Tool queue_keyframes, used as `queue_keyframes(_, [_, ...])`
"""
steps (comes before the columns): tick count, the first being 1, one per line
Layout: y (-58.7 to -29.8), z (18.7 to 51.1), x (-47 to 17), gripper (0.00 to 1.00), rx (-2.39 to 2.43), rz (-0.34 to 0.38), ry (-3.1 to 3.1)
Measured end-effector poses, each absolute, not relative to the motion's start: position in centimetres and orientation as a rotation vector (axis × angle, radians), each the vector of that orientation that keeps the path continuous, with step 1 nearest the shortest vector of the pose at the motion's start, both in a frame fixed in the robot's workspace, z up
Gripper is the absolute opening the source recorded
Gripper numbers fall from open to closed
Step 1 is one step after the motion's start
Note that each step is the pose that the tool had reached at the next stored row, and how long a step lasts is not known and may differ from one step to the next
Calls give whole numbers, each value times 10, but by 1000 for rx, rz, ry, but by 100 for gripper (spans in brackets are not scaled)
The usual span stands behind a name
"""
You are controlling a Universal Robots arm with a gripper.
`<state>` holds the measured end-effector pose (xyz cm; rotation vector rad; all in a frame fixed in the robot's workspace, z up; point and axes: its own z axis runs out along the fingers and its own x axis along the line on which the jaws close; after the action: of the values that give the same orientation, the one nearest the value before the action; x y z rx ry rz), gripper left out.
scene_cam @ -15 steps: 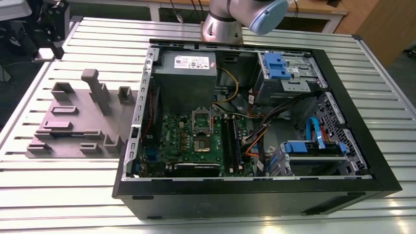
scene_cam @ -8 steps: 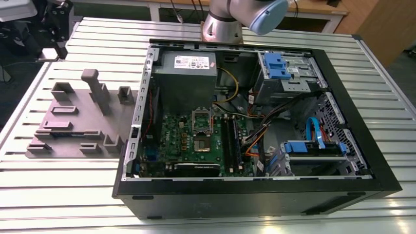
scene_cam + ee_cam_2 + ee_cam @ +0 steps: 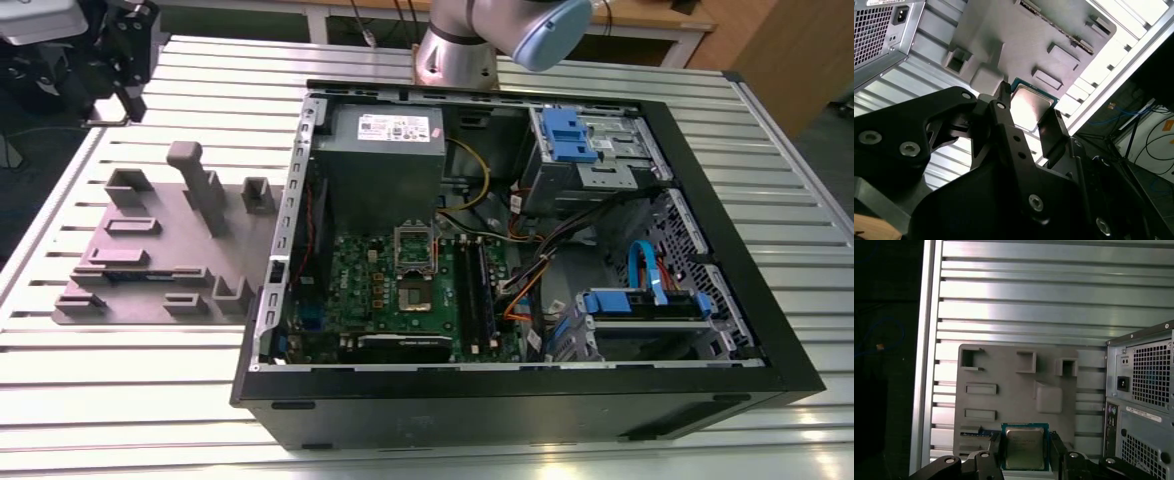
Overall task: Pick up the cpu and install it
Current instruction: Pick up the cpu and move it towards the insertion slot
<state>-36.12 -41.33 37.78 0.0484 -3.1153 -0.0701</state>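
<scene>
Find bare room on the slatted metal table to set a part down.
The slatted metal table is bare in the exterior view's lower left, bordered by the grey plastic fixture block and the open black computer case. The case's inside is crowded with cables.

The cpu [image 3: 1024, 447], a flat square chip with a shiny silver-grey top and green rim, sits gripped by opposite edges between the jaws.
</scene>
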Motion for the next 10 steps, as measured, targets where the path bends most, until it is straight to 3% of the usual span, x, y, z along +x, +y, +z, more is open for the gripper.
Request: queue_keyframes(10, [-413,378,-353,47,48,-70,-3115])
